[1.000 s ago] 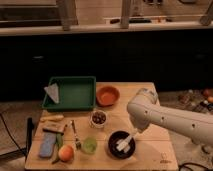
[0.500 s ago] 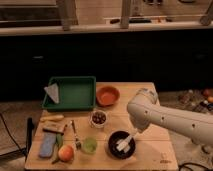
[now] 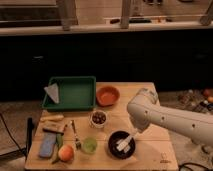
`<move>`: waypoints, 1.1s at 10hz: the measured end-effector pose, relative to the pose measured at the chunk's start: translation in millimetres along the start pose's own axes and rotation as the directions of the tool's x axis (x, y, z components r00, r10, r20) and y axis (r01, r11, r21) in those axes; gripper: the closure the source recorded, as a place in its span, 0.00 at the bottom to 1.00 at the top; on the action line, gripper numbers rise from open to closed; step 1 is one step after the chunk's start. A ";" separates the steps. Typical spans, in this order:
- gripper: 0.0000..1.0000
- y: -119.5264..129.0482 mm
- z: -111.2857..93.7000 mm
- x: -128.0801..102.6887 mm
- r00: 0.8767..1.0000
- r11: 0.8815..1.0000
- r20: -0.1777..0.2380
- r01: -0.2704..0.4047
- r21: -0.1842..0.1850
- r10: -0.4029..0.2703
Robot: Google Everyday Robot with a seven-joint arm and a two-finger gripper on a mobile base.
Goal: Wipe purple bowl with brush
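On the light wooden table (image 3: 150,147), the leftmost thing near the front edge is a flat blue rectangular pad (image 3: 47,145), and just right of it sits a round orange fruit (image 3: 65,152) with something green lying beside it. Farther back on the left stands a green rectangular plastic tray (image 3: 87,95) with a pale grey folded cloth (image 3: 52,92) resting in its left end. In front of the tray lie a couple of tan, stick-like pieces (image 3: 52,119), and a thin dark-handled utensil (image 3: 75,134) lies pointing near to far beside them. A small translucent green cup (image 3: 89,145) stands near the front, and behind it is a small white bowl with dark contents (image 3: 99,118). Farther back, just right of the tray, sits a round orange bowl (image 3: 108,95). Right of the green cup, near the front edge, is the round, almost black purple bowl (image 3: 114,149), and the small white brush (image 3: 124,143) rests with its flat head inside it, the pale handle slanting up and to the right. The gripper (image 3: 136,132) of the white robot arm (image 3: 170,120) hangs over the bowl's far right rim at the top of the brush handle; whether its fingers are closed around the handle cannot be told. The arm reaches in from the right side of the table.
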 end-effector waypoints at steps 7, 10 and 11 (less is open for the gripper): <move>1.00 -0.2 0.0 -0.1 1.000 1.000 0.000 0.000 0.000 0.000; 1.00 -0.3 0.0 -0.2 1.000 1.000 0.000 0.001 0.000 -0.001; 1.00 -0.3 0.0 -0.2 1.000 1.000 0.000 0.001 0.000 -0.001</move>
